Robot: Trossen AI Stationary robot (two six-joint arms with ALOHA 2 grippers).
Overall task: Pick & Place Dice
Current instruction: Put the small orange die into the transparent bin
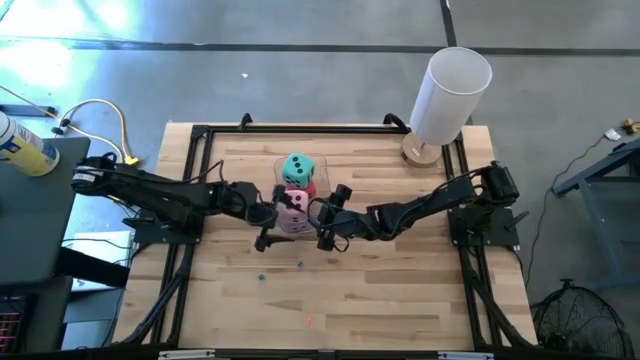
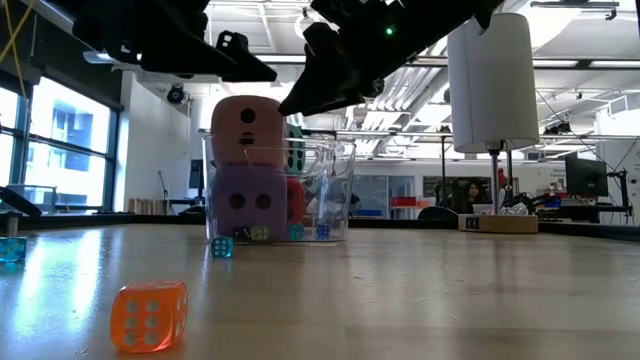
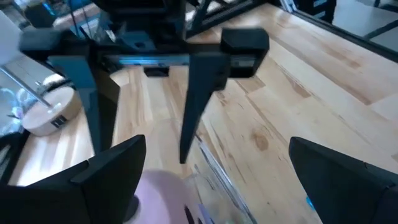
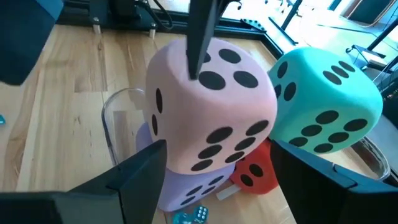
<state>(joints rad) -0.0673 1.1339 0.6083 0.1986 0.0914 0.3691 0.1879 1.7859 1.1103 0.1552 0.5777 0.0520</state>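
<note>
A clear container stands at the table's middle. Inside it the pink die sits on the purple die, and the teal-green die rests on the red die beside them. My left gripper is open, just left of the stack and above it; the pink die's top shows between its fingers. My right gripper is open, just right of the stack, its fingers on either side of the pink die. I cannot see either gripper touching a die.
A white cylinder on a round wooden base stands at the table's far right. A small orange see-through die and tiny blue dice lie on the near table. Black frame rails run along the table's sides.
</note>
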